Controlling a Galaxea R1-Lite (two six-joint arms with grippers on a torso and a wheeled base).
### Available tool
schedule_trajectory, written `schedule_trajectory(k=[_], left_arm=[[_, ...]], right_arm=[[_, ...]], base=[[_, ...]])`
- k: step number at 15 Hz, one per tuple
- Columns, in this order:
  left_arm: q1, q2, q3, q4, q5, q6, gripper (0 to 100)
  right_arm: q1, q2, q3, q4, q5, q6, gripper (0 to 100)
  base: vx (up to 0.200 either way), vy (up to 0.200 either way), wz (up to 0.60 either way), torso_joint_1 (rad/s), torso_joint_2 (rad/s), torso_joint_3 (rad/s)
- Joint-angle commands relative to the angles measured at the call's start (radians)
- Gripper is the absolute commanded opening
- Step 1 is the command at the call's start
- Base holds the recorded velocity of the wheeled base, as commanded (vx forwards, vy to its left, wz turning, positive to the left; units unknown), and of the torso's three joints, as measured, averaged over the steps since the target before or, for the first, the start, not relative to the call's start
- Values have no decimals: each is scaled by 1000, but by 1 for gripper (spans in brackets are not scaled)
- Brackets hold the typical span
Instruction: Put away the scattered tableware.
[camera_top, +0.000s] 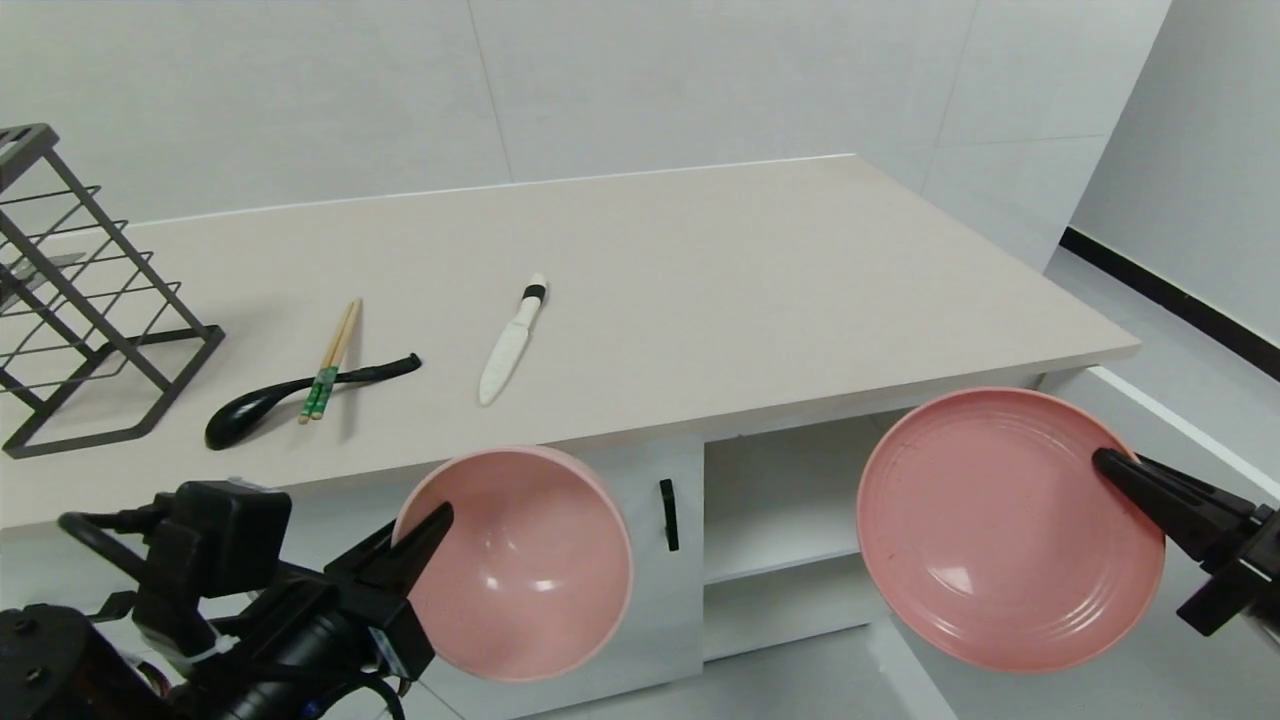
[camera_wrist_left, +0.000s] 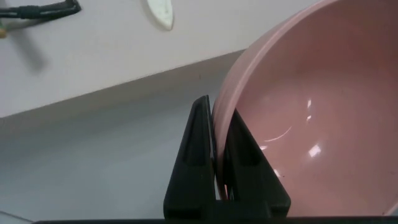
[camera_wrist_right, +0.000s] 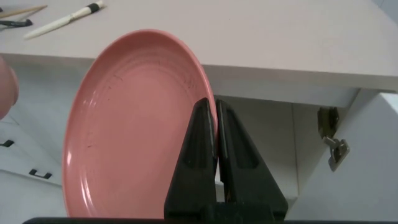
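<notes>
My left gripper (camera_top: 432, 522) (camera_wrist_left: 219, 118) is shut on the rim of a pink bowl (camera_top: 525, 565) (camera_wrist_left: 311, 118), held tilted below the counter's front edge. Off to the right, my right gripper (camera_top: 1105, 462) (camera_wrist_right: 212, 112) is shut on the rim of a pink plate (camera_top: 1000, 525) (camera_wrist_right: 134, 124), held on edge in front of the cabinet. On the counter (camera_top: 700, 290) lie a white knife (camera_top: 511, 342) (camera_wrist_right: 62, 22), a pair of chopsticks (camera_top: 330, 360) and a black spoon (camera_top: 290, 392), the chopsticks crossing the spoon's handle.
A black wire dish rack (camera_top: 75, 290) stands at the counter's left end. Below the counter are a cabinet door with a black handle (camera_top: 668, 514) and an open shelf (camera_top: 780, 545). A white wall backs the counter.
</notes>
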Motion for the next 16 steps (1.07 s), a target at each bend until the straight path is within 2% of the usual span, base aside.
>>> schedule_trajectory(k=[1, 2, 4, 16], left_arm=[[55, -29, 0, 2, -2, 0, 0], [84, -43, 0, 4, -2, 0, 0], [103, -52, 0, 2, -2, 0, 0], [103, -84, 0, 4, -5, 4, 0]], right_arm=[[-1, 2, 0, -1, 0, 0, 0], [0, 3, 0, -1, 0, 1, 0], [-1, 5, 0, -1, 0, 0, 0], [-12, -8, 0, -2, 0, 1, 0]], base=[[0, 0, 0, -183, 349, 178], [0, 0, 0, -100, 222, 95], [0, 0, 0, -139, 271, 129], [0, 0, 0, -127, 229, 98]])
